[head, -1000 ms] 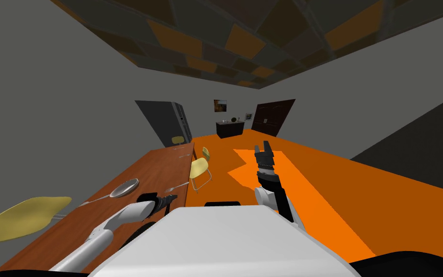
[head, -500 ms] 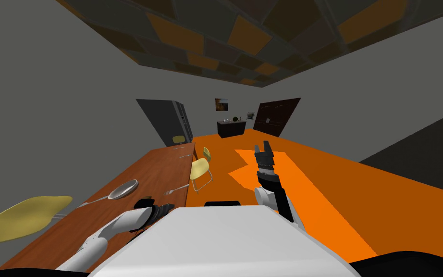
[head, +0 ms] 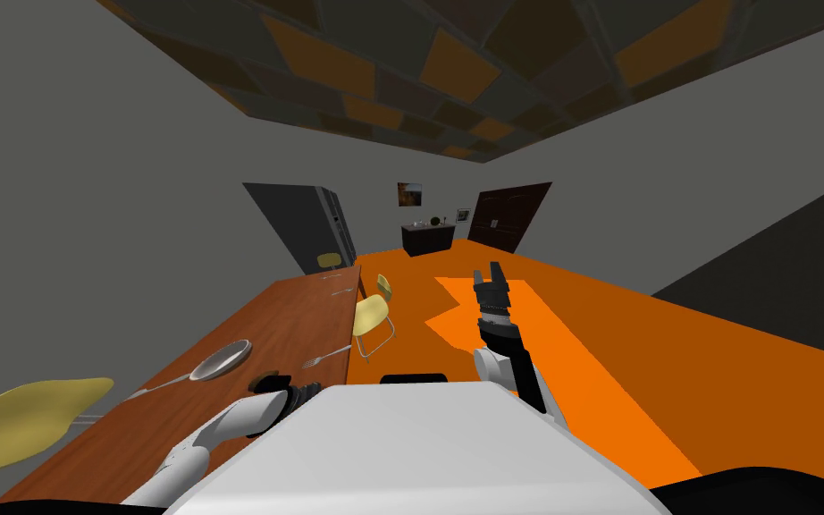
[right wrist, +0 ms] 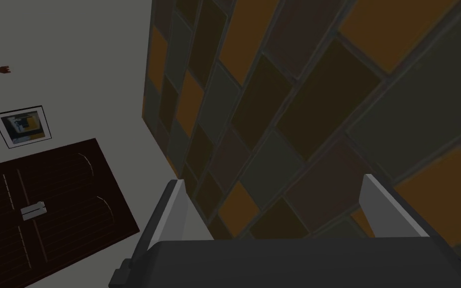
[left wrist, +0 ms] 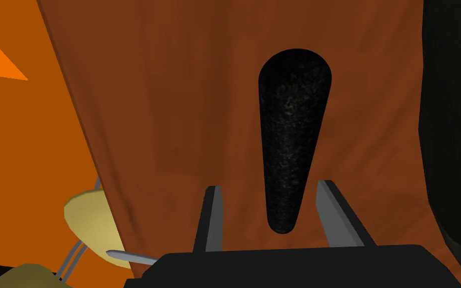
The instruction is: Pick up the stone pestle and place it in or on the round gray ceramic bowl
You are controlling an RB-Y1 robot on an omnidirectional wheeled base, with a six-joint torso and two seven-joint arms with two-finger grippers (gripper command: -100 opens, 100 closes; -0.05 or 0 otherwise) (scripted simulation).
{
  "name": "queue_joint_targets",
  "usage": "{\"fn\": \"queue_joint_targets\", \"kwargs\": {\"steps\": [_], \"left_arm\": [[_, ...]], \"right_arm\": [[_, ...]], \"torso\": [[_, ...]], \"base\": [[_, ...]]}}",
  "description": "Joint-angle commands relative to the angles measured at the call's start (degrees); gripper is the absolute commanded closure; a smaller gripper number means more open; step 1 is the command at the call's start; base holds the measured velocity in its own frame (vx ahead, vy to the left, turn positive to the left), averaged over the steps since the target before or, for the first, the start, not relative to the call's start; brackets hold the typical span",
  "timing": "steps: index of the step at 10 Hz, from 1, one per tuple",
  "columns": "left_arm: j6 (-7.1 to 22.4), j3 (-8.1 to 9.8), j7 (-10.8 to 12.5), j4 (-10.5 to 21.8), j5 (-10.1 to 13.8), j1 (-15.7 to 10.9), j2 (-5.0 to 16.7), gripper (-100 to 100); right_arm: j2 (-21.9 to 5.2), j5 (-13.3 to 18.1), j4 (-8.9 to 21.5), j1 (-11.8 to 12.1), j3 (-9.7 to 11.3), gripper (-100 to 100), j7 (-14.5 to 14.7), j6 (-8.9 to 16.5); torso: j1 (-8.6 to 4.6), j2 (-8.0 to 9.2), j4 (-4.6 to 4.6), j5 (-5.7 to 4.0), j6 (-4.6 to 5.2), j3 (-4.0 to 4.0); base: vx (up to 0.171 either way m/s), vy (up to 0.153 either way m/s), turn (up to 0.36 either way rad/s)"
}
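The left fingers (left wrist: 213, 220) are open around the black pestle's (left wrist: 292, 130) thin end on the table (left wrist: 174, 125). The bowl (head: 221, 360) is at ten o'clock and a fork (head: 325, 358) at one. The right fingers (right wrist: 172, 210) are open.

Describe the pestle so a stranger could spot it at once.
Find the long brown table; at its near end, my left pincer hangs open. Between its fingers lies the pestle: a black, speckled club, wide at one end, unlike the silvery fork and grey bowl farther along.

A fork (head: 325, 356) lies on the brown table (head: 303, 308).
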Motion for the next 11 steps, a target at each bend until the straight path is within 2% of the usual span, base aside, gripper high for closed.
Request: {"fn": "queue_joint_targets", "kwargs": {"steps": [1, 4, 5, 6, 7, 8, 9, 10, 11], "left_arm": [[0.0, 0.0, 0.0, 0.0, 0.0, 0.0, 0.0, 100], [0.0, 0.01, 0.02, 0.0, 0.01, 0.0, -0.01, 100], [0.0, 0.01, 0.01, 0.0, 0.01, 0.0, -0.01, 0], [1.21, 0.65, -0.52, -1.6, 1.44, 0.27, 1.72, 100], [1.7, 0.96, -0.8, -2.3, 2.14, 0.46, 2.5, 100], [1.36, 0.79, -0.35, -2.05, 1.41, 0.39, 1.98, 100], [1.56, 0.84, -0.34, -2.2, 1.47, 0.44, 2.08, 0], [0.73, 2.04, 0.59, -4.0, 1.62, 0.15, 3.41, 100], [0.07, 3.25, 1.43, -5.62, 1.83, -0.01, 4.87, 100]], "right_arm": [[0.0, 0.0, 0.0, 0.0, 0.0, 0, 0.0, 0.0], [0.0, 0.0, 0.0, 0.0, 0.0, 0, 0.0, 0.0], [0.0, 0.0, 0.0, 0.0, 0.0, 0, 0.0, 0.0], [0.0, 0.0, 0.0, 0.0, 0.0, 0, 0.0, 0.0], [0.0, 0.0, 0.0, 0.0, 0.0, 0, 0.0, 0.0], [0.01, 0.0, 0.0, 0.0, 0.01, 0, 0.0, 0.0], [0.0, 0.0, 0.0, 0.0, 0.01, 0, 0.0, 0.0], [0.0, 0.0, 0.0, 0.0, 0.0, 0, 0.0, 0.0], [0.01, 0.0, 0.0, 0.0, 0.01, 0, 0.0, 0.0]], "torso": [[0.0, 0.0, 0.0, 0.0, 0.0, 0.0], [-0.05, -0.01, -0.01, -0.01, 0.01, -0.01], [-0.05, -0.01, -0.01, -0.01, 0.01, -0.01], [-0.05, -0.01, -0.01, -0.01, 0.01, -0.01], [-0.15, 0.02, -0.01, -0.06, -0.05, 0.01], [-0.27, 0.04, 0.0, -0.07, -0.03, 0.02], [-0.19, 0.03, 0.0, -0.04, 0.0, 0.01], [-0.11, 0.01, -0.01, -0.03, 0.0, 0.0], [-0.23, 0.08, 0.04, -0.06, 0.02, 0.05]], "base": [[-0.001, 0.005, 0.007], [0.0, 0.0, 0.0], [0.0, 0.0, 0.0], [-0.004, -0.032, 0.128], [-0.008, -0.059, 0.103], [-0.004, -0.027, 0.017], [-0.001, -0.005, -0.001], [-0.032, -0.046, 0.034], [-0.082, -0.097, 0.058]]}}
